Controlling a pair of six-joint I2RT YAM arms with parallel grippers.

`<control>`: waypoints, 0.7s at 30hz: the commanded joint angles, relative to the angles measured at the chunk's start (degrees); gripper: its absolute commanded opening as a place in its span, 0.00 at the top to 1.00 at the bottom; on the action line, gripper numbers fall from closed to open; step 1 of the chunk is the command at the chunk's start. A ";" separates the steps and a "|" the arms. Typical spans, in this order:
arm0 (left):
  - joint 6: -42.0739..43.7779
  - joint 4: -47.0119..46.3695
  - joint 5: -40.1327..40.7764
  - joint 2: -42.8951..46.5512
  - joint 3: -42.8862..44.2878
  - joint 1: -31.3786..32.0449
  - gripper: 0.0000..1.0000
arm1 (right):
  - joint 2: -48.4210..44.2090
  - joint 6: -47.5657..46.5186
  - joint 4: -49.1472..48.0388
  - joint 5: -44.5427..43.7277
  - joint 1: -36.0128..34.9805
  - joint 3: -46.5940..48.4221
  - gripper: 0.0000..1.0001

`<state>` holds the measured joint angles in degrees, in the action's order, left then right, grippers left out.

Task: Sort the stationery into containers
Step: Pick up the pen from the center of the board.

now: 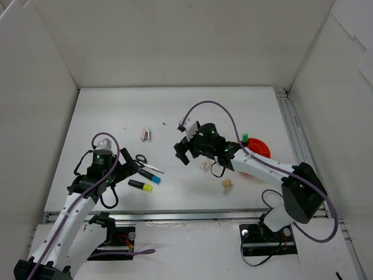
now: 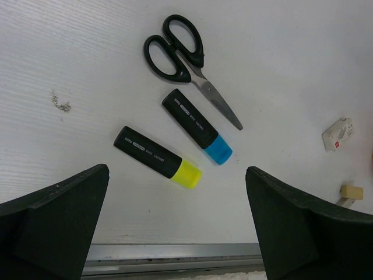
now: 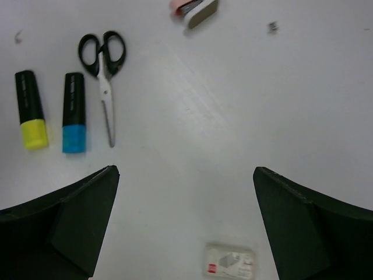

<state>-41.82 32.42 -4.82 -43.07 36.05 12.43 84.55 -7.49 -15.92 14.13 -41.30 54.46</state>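
Observation:
A yellow-tipped black highlighter (image 1: pixel 140 185) and a blue-tipped one (image 1: pixel 150 175) lie side by side at the front left. My left gripper (image 1: pixel 125 169) is open and empty just left of them. In the left wrist view (image 2: pixel 177 170) the yellow highlighter (image 2: pixel 157 156) and the blue one (image 2: pixel 197 126) lie just ahead of it. My right gripper (image 1: pixel 182 150) is open and empty over mid-table, with a white eraser (image 3: pixel 230 261) below it. A beige eraser (image 1: pixel 227 185) lies near the front. The orange-red pot (image 1: pixel 259 150) stands at the right with a green-tipped highlighter (image 1: pixel 245 138) in it.
Black scissors (image 1: pixel 145 161) lie beside the highlighters and show in the left wrist view (image 2: pixel 186 58). A pinkish stapler (image 1: pixel 147 135) lies farther back. A metal rail (image 2: pixel 175 252) runs along the table's front edge. White walls enclose the table.

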 commanded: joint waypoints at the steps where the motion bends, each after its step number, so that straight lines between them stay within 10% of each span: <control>1: -0.63 -0.61 0.17 -0.87 1.04 -0.30 0.01 | 3.41 -0.87 -3.85 6.42 -5.52 2.93 0.02; 21: 0.78 -1.84 -0.36 0.88 0.33 -0.30 0.01 | 25.04 0.81 -8.95 -2.88 -18.81 10.41 0.29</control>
<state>-41.56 32.29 -4.89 -42.70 35.75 12.38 110.34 -5.52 -20.51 13.47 -58.72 62.17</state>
